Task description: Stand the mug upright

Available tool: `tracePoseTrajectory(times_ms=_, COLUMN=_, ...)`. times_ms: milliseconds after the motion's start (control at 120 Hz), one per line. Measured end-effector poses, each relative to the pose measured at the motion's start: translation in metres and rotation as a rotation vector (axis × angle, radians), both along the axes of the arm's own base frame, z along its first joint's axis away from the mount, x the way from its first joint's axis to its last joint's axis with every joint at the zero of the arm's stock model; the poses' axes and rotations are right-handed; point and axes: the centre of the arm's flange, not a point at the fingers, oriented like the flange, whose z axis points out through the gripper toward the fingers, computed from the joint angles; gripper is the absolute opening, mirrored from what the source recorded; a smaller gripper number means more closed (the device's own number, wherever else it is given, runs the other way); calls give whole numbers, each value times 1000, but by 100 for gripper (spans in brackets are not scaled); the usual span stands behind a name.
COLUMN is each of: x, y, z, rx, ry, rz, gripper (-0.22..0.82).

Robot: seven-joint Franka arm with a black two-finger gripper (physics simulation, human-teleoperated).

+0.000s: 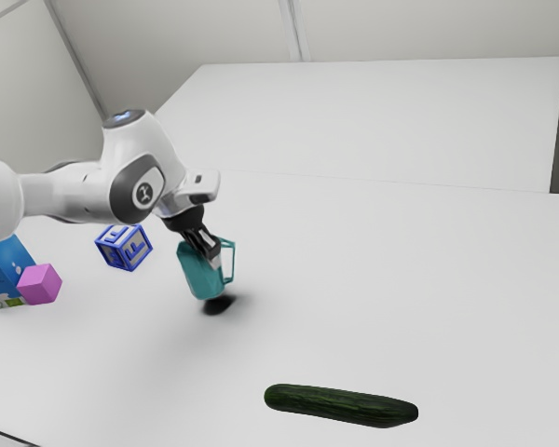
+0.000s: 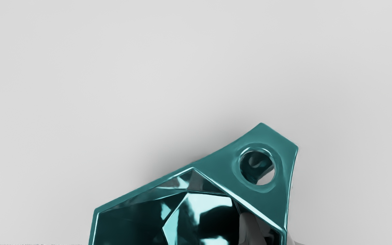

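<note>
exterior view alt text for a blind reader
A robot arm grips a tilted teal mug in its hand over a pale table. At the exterior view's left are a lettered block, pink cube and blue box; a cucumber lies in front.

1. Cucumber (image 1: 340, 406): dark green, faintly streaked, lay lengthwise on the table, near the exterior view's lower edge; well apart from the other loose items.
2. Alphabet block (image 1: 124, 248): blue-edged, pale faces, blue letters, an "F" legible. Sat toward the exterior view's left, near the pink cube but apart from it.
3. Pink cube (image 1: 39, 285): plain-faced; overlapped the blue box in sight, contact unclear.
4. Blue box (image 1: 2, 264): pale print, green patch low down; cut off by the exterior view's left edge.
5. Table (image 1: 429, 298): white, smooth, softly shaded.
6. Walls (image 1: 149, 37): pale grey, behind.
</note>
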Motion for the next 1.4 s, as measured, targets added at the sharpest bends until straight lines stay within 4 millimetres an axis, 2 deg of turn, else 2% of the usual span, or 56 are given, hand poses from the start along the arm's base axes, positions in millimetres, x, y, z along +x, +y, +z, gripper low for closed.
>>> tracePoseTrajectory(times_ms=400, x=-2, y=3, z=-16, rx=68, ry=-125, rz=17, gripper=-18)
tracePoseTrajectory(times_ms=650, x=-10, y=1, z=-30, rx=89, ry=-206, rz=4, gripper=-18)
tracePoseTrajectory(times_ms=1133, x=-14, y=3, z=-39, rx=88, ry=-278, rz=13, gripper=-18)
tracePoseTrajectory(times_ms=1400, x=-13, y=2, z=-38, rx=85, ry=-282, rz=15, gripper=-3)
